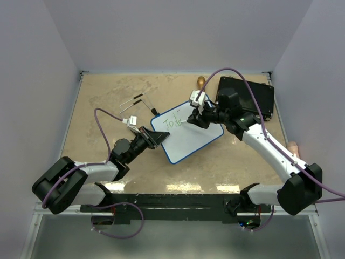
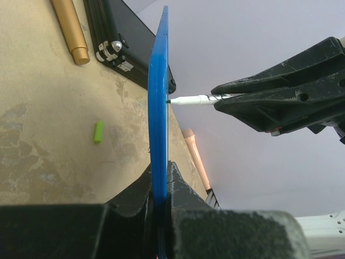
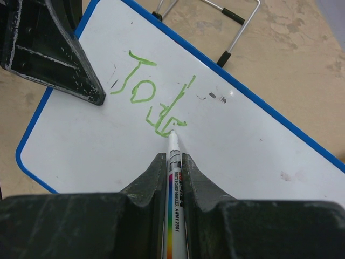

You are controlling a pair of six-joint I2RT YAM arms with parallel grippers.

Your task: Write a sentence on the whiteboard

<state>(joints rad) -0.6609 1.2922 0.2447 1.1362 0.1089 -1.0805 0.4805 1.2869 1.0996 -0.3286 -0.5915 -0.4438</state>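
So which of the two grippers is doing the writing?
The right gripper: it is shut on the marker, tip on the whiteboard. The left gripper only clamps the board's edge.

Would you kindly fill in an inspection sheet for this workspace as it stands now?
Surface: table, tan and mottled.
Job's things: whiteboard clamped at one edge, green letters begun on it; marker with its tip on the board.
Clutter: black case, gold tube, wire stand and green cap, all lying on the table.
Grippers: left gripper shut on the whiteboard's edge; right gripper shut on the marker.
Cables: purple cables looped along both arms.
Surroundings: plain pale walls on three sides.
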